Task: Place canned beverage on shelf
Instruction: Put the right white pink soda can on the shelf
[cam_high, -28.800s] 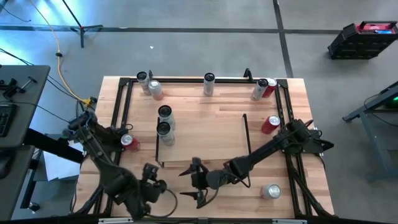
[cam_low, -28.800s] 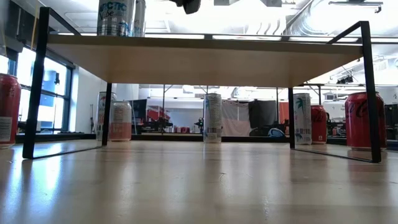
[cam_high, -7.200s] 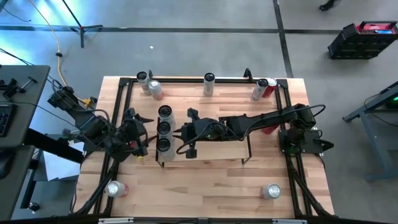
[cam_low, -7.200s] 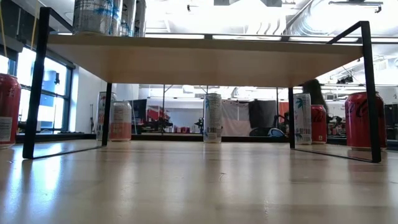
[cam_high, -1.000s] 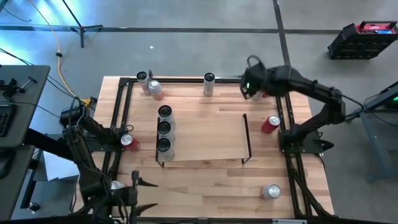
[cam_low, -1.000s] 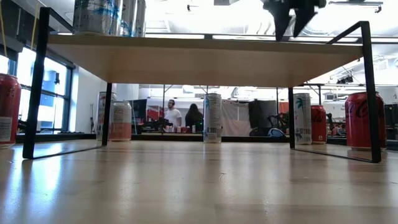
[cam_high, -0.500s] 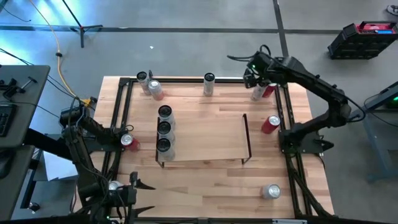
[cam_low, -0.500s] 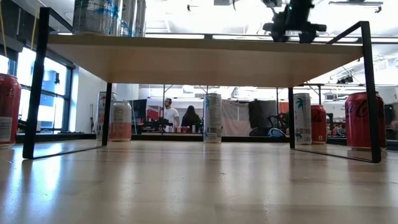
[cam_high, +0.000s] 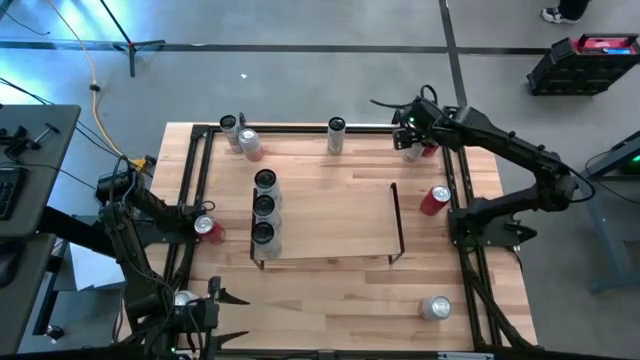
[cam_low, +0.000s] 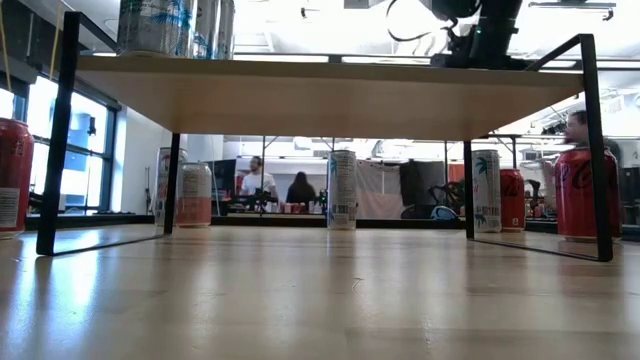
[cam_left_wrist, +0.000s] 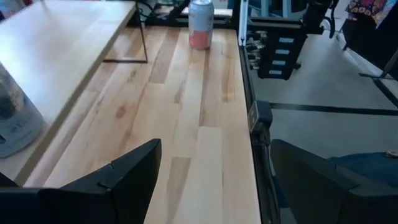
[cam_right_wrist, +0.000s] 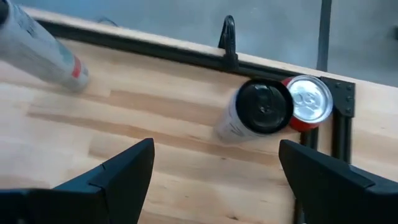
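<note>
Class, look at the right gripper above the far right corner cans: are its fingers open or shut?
Open. In the right wrist view the right gripper shows its two fingers set wide apart, empty, above the black-topped can and the red can.

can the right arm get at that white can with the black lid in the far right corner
Probably yes. The right gripper hangs open just above the white can; only the red can touching its side crowds one finger.

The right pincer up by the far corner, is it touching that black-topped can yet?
Apart. In the right wrist view the right pincer is open, and bare wood shows between its fingers and the black-topped can standing beside a red can.
</note>
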